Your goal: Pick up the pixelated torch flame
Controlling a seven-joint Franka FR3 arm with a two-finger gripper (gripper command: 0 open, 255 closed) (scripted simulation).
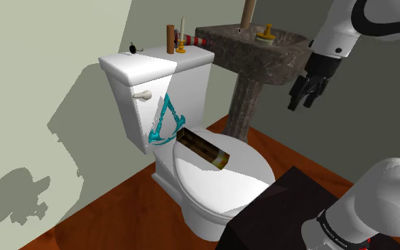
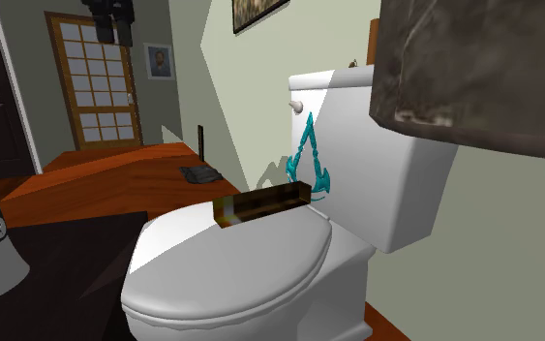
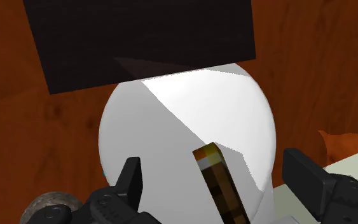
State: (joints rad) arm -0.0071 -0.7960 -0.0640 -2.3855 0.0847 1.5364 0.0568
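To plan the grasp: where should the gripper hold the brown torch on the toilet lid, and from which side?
Probably mid-length across its narrow width, from above: the torch lies flat on the toilet lid, long sides free.

No legible text, numbers or brand names, a wordless teal pointed emblem [image 1: 157,133] at the toilet tank [image 1: 191,92] front
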